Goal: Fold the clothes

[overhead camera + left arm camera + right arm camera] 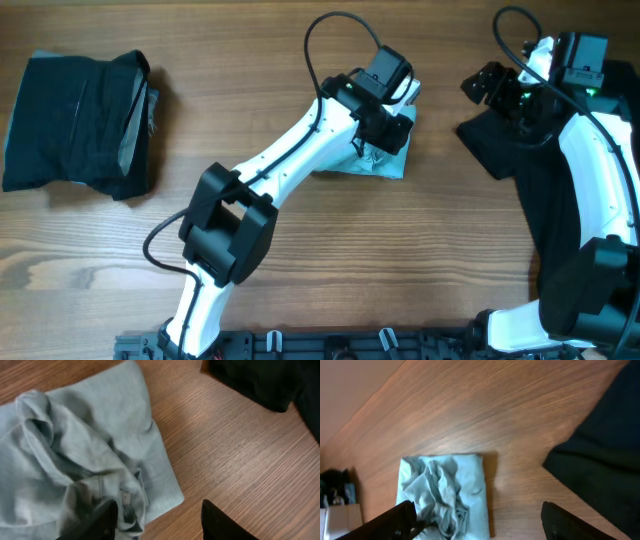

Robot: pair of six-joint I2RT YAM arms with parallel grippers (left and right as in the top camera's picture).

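Left gripper (159,507) jaws apart and empty over bunched blue shirt (95,430) mid-frame, right gripper (477,507) wide and empty; best pinch the rumpled top layer and smooth it flat.

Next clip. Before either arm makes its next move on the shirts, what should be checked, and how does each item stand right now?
1. Left gripper empty: ok, jaws apart, nothing clamped between them.
2. Right gripper empty: ok, jaws wide apart, nothing between them.
3. Aqua shirt folded flat: not ok, fabric is bunched and wrinkled on top of the fold.
4. Folded black shirt out of the way: ok, it lies well apart from both grippers.
5. Unfolded black shirt spread flat: cannot tell, the right arm covers much of it.
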